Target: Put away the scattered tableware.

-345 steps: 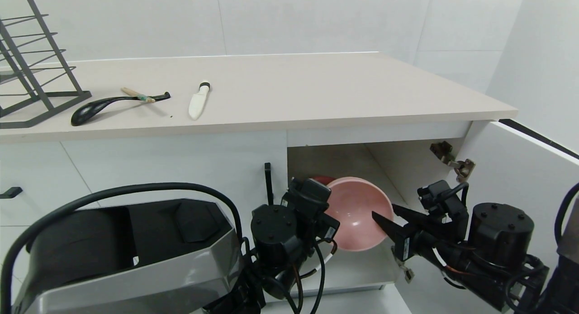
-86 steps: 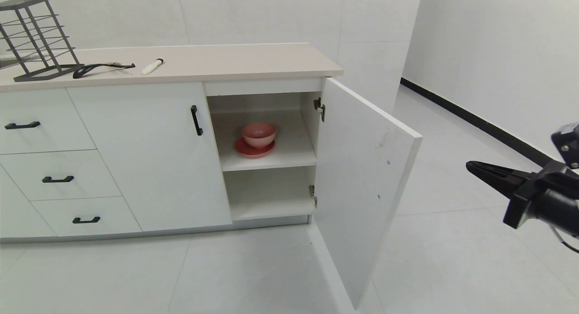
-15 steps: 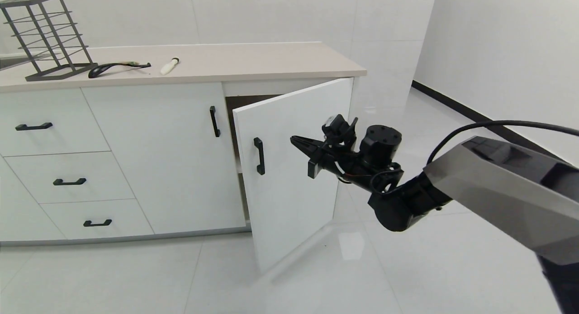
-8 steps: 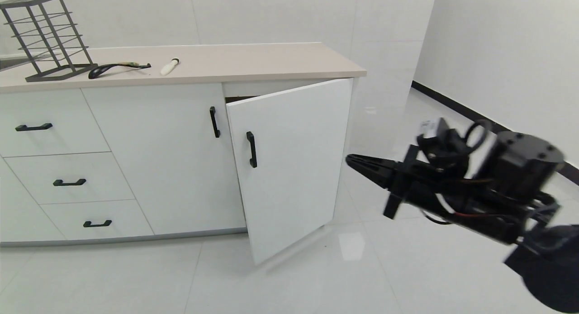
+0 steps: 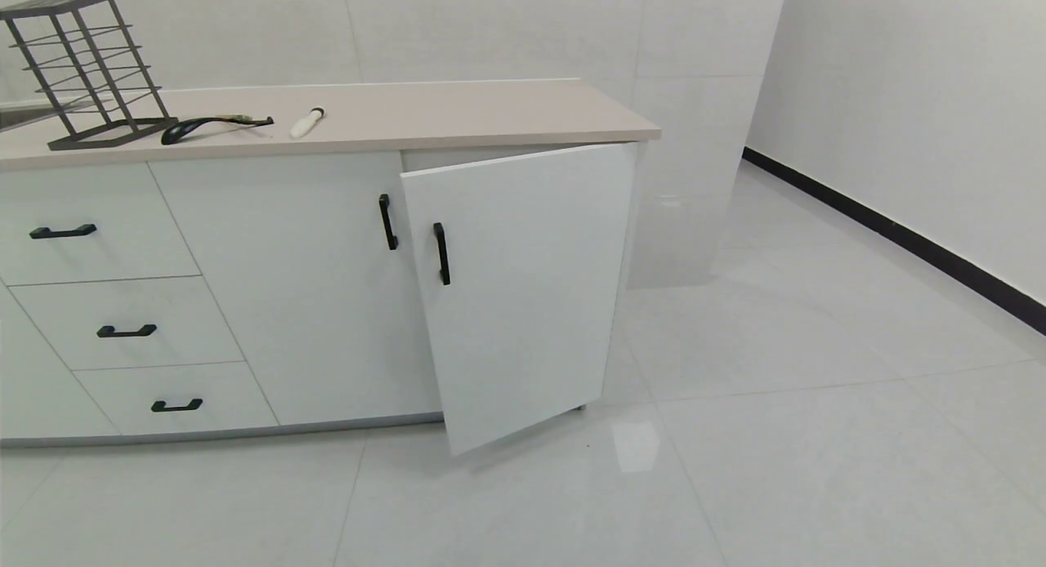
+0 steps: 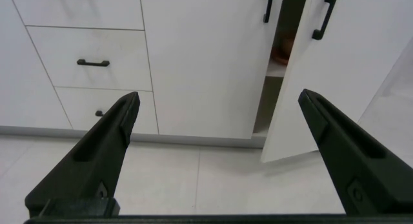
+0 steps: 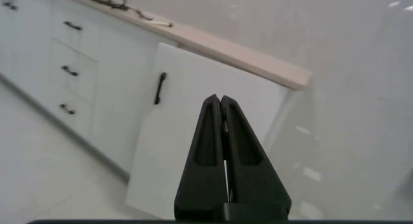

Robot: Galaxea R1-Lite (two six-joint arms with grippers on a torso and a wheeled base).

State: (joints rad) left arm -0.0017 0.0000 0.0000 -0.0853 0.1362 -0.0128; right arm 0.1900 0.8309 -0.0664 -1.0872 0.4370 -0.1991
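one white cabinet door (image 5: 523, 289) ajar. on the beige countertop (image 5: 458, 113): one long black spoon (image 5: 214, 126), one white knife (image 5: 307, 122). left gripper (image 6: 219, 98) spread wide, empty; right gripper (image 7: 219, 99) pressed closed, empty.

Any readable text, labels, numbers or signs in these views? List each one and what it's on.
None readable in any view.
cabinet door and drawer fronts: plain white with black handles, no label.
black ladle, white knife and wire rack on the countertop: too small to tell whether they carry print.
left gripper and right gripper: plain black, no markings seen.
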